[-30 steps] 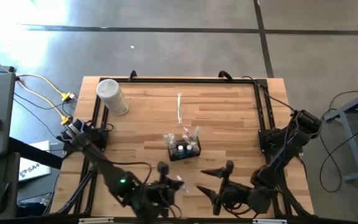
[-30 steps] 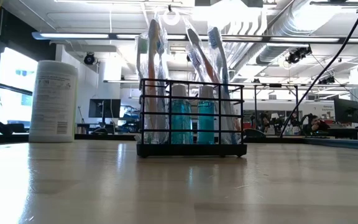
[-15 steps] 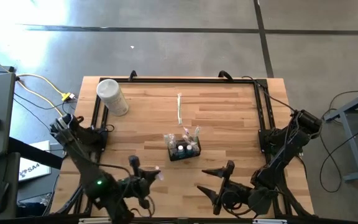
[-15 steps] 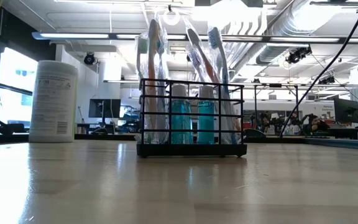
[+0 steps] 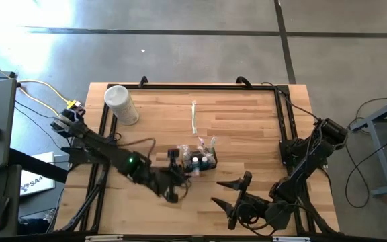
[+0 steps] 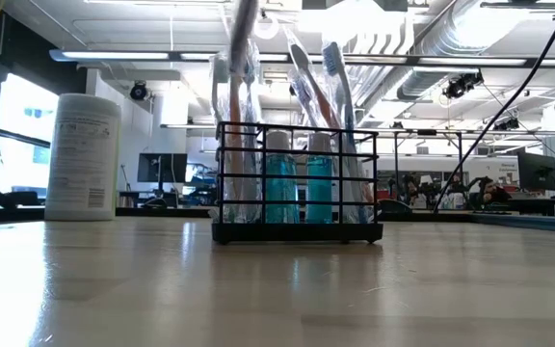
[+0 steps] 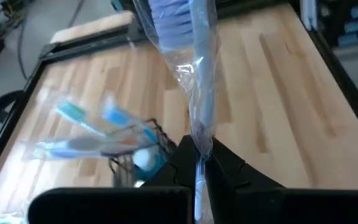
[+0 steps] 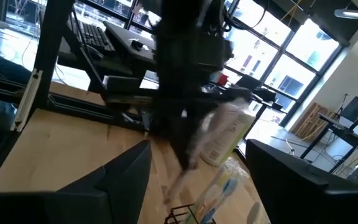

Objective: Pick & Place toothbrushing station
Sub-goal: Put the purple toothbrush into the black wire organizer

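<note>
The toothbrushing station (image 5: 199, 161), a small black wire holder with several wrapped toothbrushes and blue tubes upright in it, stands mid-table; it also shows in the low view (image 6: 297, 183). My left gripper (image 5: 179, 168) is just left of it, shut on a blue toothbrush in a clear wrapper (image 7: 194, 74). That brush shows blurred above the holder's left side in the low view (image 6: 242, 34). Another wrapped toothbrush (image 5: 193, 117) lies flat on the table beyond the holder. My right gripper (image 5: 231, 191) is open and empty near the table's near edge. My left gripper pinches the wrapped toothbrush's handle (image 7: 200, 146) between its two fingers. The brush crosses the fingertips, bristle end (image 7: 178, 17) up and handle end pointing down. It is lifted clear of the table, beside the holder's left end.
A tall white canister (image 5: 121, 104) stands at the far left corner, also in the low view (image 6: 83, 154). A black frame (image 5: 282, 121) runs along the table's edges. Bare wood lies right of the holder and along the near edge.
My left gripper has swung from the near edge first toward the table's left, then toward the far side and right, up to the holder's left end, carrying the wrapped toothbrush. The brush now shows blurred above the holder in the low view.
</note>
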Robot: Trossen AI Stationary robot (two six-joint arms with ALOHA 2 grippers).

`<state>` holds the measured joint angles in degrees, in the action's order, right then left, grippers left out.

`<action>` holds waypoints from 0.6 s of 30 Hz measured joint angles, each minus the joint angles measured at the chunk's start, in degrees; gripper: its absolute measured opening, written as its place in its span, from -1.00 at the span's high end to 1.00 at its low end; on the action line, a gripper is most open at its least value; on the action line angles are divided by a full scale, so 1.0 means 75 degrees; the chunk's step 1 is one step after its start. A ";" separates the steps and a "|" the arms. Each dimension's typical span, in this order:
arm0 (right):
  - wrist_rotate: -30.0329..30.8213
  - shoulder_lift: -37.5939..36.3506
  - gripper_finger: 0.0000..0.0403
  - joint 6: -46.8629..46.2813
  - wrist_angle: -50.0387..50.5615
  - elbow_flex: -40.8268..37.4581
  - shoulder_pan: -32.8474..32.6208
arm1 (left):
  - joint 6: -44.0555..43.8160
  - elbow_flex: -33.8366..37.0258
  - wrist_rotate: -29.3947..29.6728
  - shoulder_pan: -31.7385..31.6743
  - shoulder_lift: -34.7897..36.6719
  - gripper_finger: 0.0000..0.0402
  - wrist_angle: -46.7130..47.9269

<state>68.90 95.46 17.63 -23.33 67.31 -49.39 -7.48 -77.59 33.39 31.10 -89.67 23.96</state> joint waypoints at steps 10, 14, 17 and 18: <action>0.0011 0.0000 -0.26 -0.0182 0.0113 0.0000 -0.0131 | 0.0579 0.3004 -0.0196 -0.0363 0.1495 0.96 -0.3483; 0.0000 -0.0001 -0.26 -0.0204 0.0092 0.0000 -0.0108 | 0.0967 0.3816 -0.0128 -0.0362 0.1521 0.96 -0.4871; -0.0081 -0.0003 -0.26 -0.0210 0.0066 0.0000 -0.0042 | 0.0903 0.3983 0.0030 -0.0514 0.1539 0.96 -0.5059; -0.0129 -0.0001 -0.26 -0.0240 0.0063 0.0000 -0.0016 | 0.0795 0.4006 0.0055 -0.0561 0.1539 0.96 -0.5017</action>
<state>67.93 95.45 15.83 -22.86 67.31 -49.50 -1.52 -47.55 33.80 26.89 -78.13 -13.67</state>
